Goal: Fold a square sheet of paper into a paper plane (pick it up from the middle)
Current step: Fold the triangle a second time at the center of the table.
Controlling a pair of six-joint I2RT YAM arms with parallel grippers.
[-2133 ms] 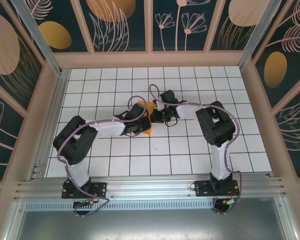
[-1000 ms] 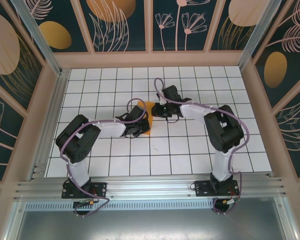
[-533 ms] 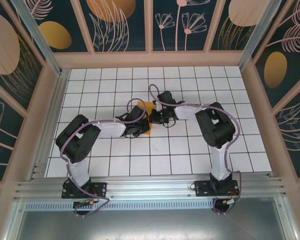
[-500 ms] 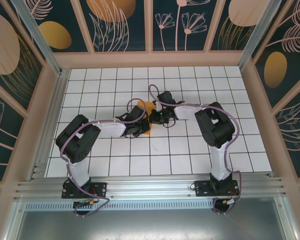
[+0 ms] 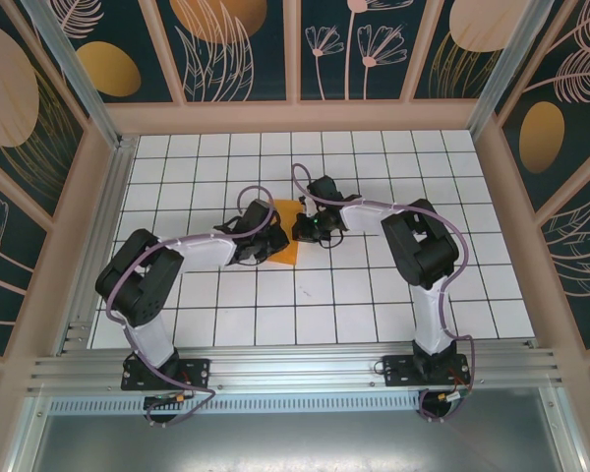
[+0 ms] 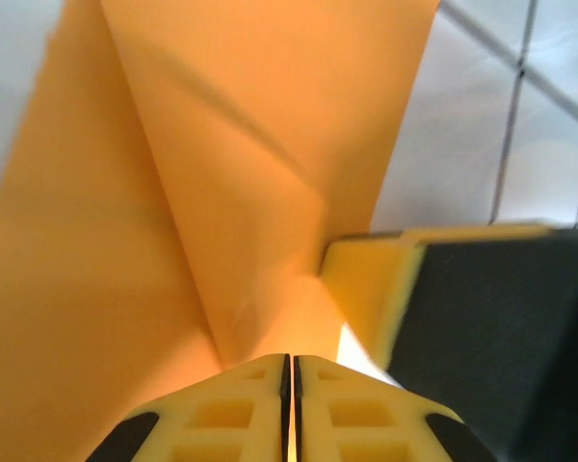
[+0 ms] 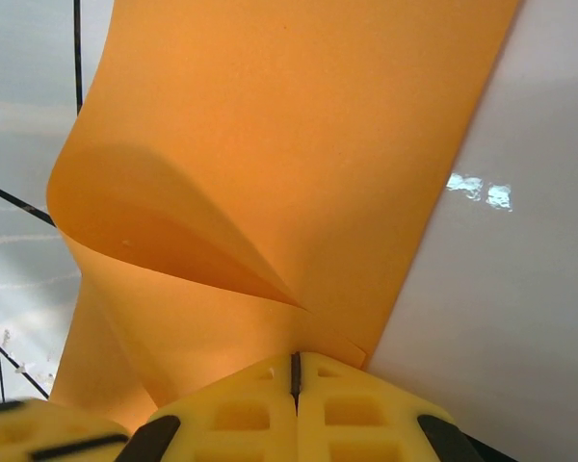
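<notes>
The square sheet of paper (image 5: pixel 287 246) is orange, partly folded, and sits mid-table between my two grippers. My left gripper (image 5: pixel 272 239) meets it from the left and my right gripper (image 5: pixel 301 231) from the right. In the left wrist view the yellow jaws (image 6: pixel 291 359) are pressed together where a raised crease of the paper (image 6: pixel 222 192) runs into them, with a right-gripper finger (image 6: pixel 366 289) close beside. In the right wrist view the jaws (image 7: pixel 295 357) are shut on the paper's near edge, and a flap of the paper (image 7: pixel 299 144) curls up ahead.
The white tiled table (image 5: pixel 374 295) is walled by a wooden frame (image 5: pixel 305 116) at the back and sides. An aluminium rail (image 5: pixel 295 372) runs along the near edge by the arm bases.
The left arm has swung back and leftward, uncovering more of the orange paper. The right gripper has shifted slightly toward the paper and stays on it.
</notes>
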